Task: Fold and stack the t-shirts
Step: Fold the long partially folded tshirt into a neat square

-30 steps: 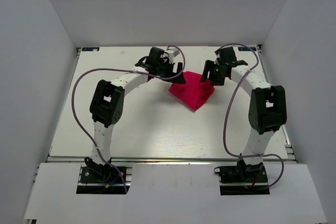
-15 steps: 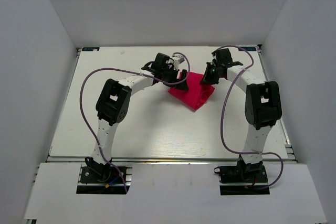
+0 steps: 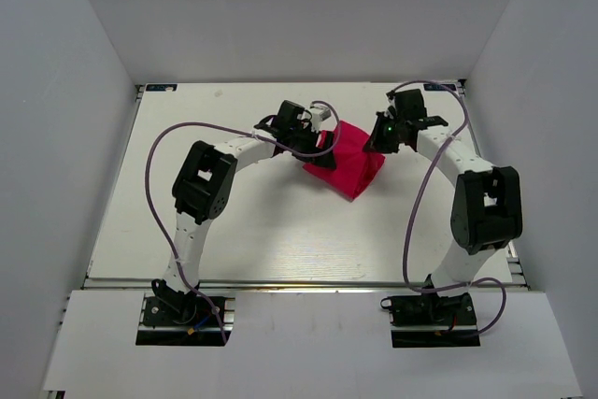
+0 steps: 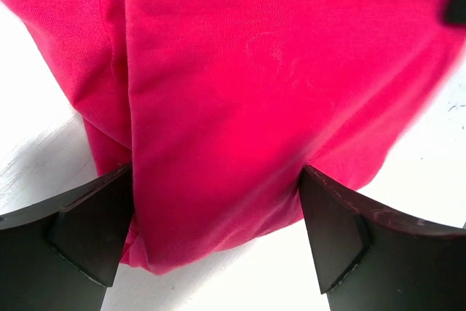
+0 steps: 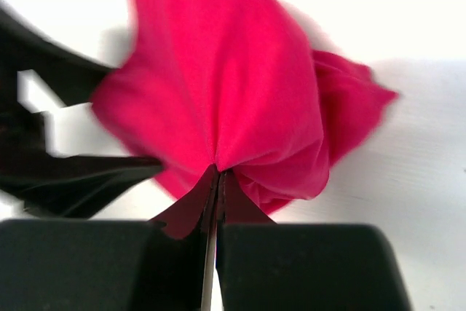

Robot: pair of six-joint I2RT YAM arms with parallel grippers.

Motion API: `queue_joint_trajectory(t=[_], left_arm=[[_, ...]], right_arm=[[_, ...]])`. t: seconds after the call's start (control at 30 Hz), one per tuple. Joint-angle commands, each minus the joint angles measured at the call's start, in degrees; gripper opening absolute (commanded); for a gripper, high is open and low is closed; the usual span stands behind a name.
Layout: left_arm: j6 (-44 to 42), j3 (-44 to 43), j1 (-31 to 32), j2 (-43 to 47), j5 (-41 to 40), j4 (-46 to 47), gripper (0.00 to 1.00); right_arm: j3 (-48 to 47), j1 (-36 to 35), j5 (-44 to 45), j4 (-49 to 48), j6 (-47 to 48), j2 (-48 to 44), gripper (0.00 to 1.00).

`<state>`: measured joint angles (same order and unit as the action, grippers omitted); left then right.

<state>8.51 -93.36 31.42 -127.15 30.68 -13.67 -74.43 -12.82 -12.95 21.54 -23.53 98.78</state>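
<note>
Right wrist view: the right jaws are clenched on a pinch of the pink t-shirt (image 5: 233, 92), bunched on the counter (image 3: 234, 221) between both arms; the left jaws gape astride its other edge. That thin pinch may slip once pulled, spoiling the fold.

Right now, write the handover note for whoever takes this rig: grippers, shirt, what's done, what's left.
Left gripper: open, fingers on either side of a fold of the t-shirt, not closed on it.
Right gripper: shut, pinching a bunch of the cloth.
Shirt: only one, in a compact heap toward the far middle of the table, between both grippers.
Done: cloth gathered, right grip taken.
Left: close the left grip, finish a flat fold, set it down neatly.
</note>
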Motion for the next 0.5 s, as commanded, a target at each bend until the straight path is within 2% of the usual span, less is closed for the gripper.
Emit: queue_joint_trajectory(t=[0.0,0.1,0.17,0.2,0.27,0.3,0.33,0.37,0.47], left_arm=[[-1.83,-0.06,0.74,0.95,0.44,-1.7,1.0],[-2.36,-0.07,0.75,0.41,-0.26,-2.41,1.0],[-2.88,-0.07,0.75,0.41,-1.05,-2.94,1.0],[-2.89,-0.59,0.75,-0.11,-1.06,-2.94,1.0],[-3.5,-0.59,0.75,-0.11,-2.46,-4.6,1.0],[-3.5,-1.2,0.75,-0.11,-3.16,-4.61,1.0],[-4.03,-1.21,0.75,-0.11,-3.17,-5.31,1.0],[-4.03,-1.9,0.75,-0.11,-3.95,-6.01,1.0],[-4.03,-2.44,0.75,-0.64,-4.48,-6.8,1.0]], right_arm=[[1.05,1.21,4.58,1.4,0.94,2.37,0.0],[-0.79,2.09,12.67,2.1,1.82,5.62,0.0],[-3.5,2.79,18.1,2.45,3.74,8.52,0.05],[-4.22,3.06,19.01,2.72,4.1,9.14,0.11],[-5.98,3.76,18.58,2.8,4.98,10.46,0.4],[-7.47,3.94,17.79,3.5,6.03,10.99,0.6],[-8.26,3.86,16.48,3.68,6.65,11.08,0.73],[-8.62,4.12,15.94,3.95,6.74,10.73,0.9],[-9.15,4.03,14.19,4.12,8.58,8.19,0.9]])
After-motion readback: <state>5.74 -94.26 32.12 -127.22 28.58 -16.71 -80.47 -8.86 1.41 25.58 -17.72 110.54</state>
